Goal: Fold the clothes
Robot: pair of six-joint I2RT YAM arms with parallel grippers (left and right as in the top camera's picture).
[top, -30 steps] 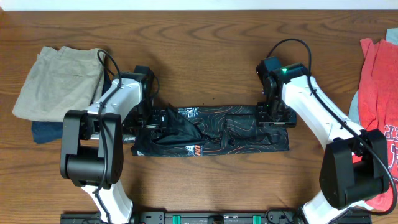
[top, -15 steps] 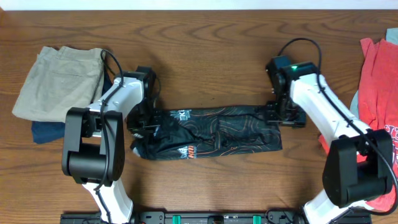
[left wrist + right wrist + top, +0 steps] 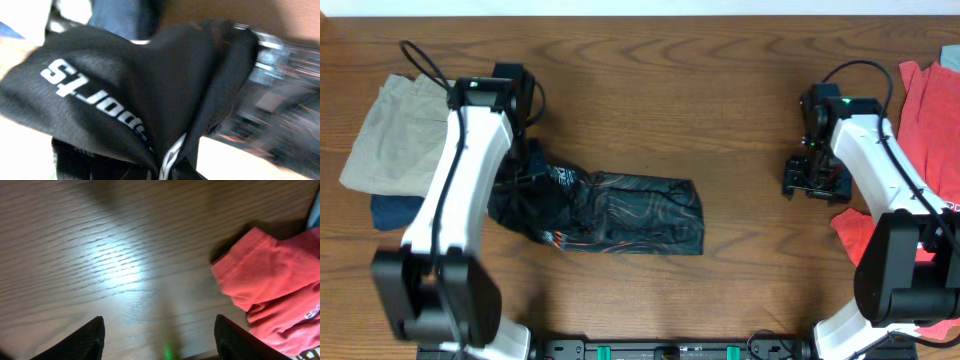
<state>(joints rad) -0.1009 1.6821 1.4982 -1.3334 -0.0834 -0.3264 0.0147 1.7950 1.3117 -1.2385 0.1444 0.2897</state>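
The clothes, a black jersey [image 3: 630,215] with fine orange lines, lies folded into a long strip on the wooden table [image 3: 650,80]. Its left end is bunched up at my left gripper [image 3: 527,178], which is shut on it. In the left wrist view the black jersey [image 3: 125,90] with white lettering fills the frame and hides the fingers of the left gripper [image 3: 167,170]. My right gripper [image 3: 815,182] is well to the right of the jersey, apart from it. In the right wrist view the right gripper [image 3: 160,345] stands open over bare wood with nothing between its fingers.
Khaki trousers [image 3: 405,130] lie folded at the far left on a navy garment [image 3: 395,210]. A red T-shirt [image 3: 930,130] lies at the right edge, and its red sleeve [image 3: 270,290] is close to my right gripper.
My left gripper shut on the jersey's left end and dragged the jersey leftward. My right gripper let go of the right end and moved right toward the red T-shirt.
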